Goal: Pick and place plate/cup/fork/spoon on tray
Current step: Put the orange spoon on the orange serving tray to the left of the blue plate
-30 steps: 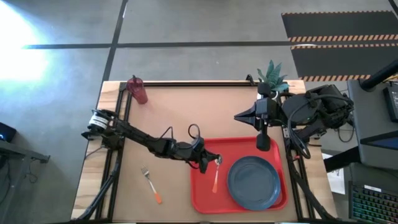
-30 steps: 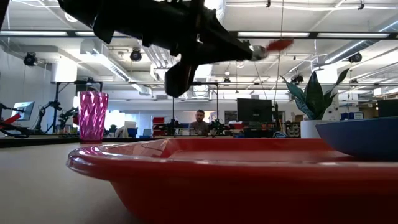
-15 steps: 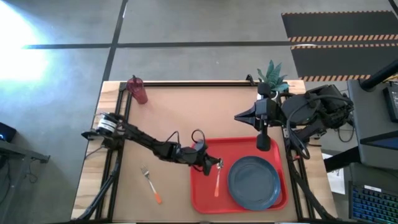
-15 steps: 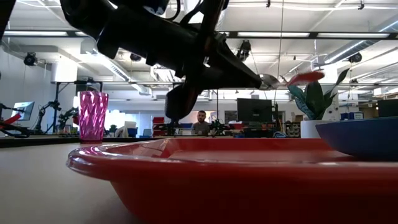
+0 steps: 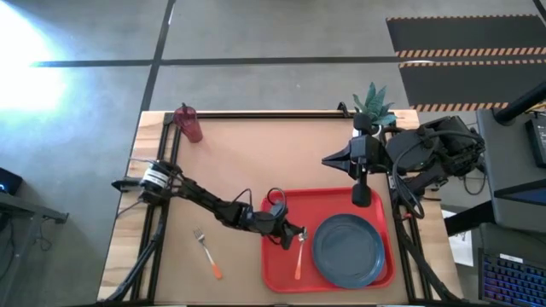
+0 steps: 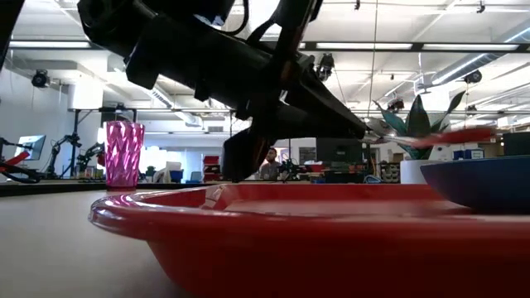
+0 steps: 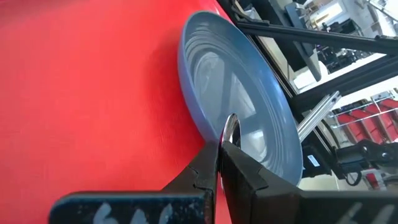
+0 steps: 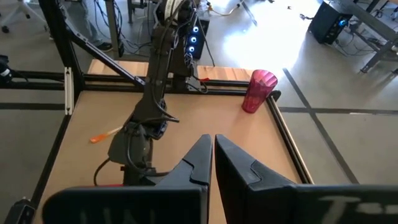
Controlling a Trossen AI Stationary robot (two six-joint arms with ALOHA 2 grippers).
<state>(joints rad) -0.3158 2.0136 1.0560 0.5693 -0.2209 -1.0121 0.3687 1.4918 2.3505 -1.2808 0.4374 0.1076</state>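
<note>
Brown tabletop point(image 5: 256, 162) in a black frame, grey floor around it; the low view looks past it into a wide workshop with ceiling lights and a seated person far back.

Count, placed from the tray point(image 5: 286, 264): one red tray, at the table's near right part. One plate point(image 5: 348, 250), blue-grey, lying inside the tray on its right half. One spoon point(image 5: 299, 254), orange handle, over the tray's middle just left of the plate. One fork point(image 5: 207, 254), orange handle, flat on the table well left of the tray. One cup point(image 5: 188, 124), dark red, upright near the far left corner, well apart from the tray. One potted plant point(image 5: 373, 106) beyond the tray's far right corner.

Room: the plate's rim sits close to the tray's right and near rims; the tray's left half is bare red floor apart from the spoon. Broad bare table between cup, fork and tray.

Arms: the left arm reaches low and long from the table's left edge across to the tray; the left gripper point(image 5: 294, 236) is over the tray's left-centre, fingers pinched tight on the spoon's silver bowl end (the left wrist view shows the metal nipped between the tips, plate just beyond). In the low view the handle juts out level above the tray. The right gripper point(image 5: 361, 198) hangs folded over the tray's far right edge, fingers closed, holding nothing.
</note>
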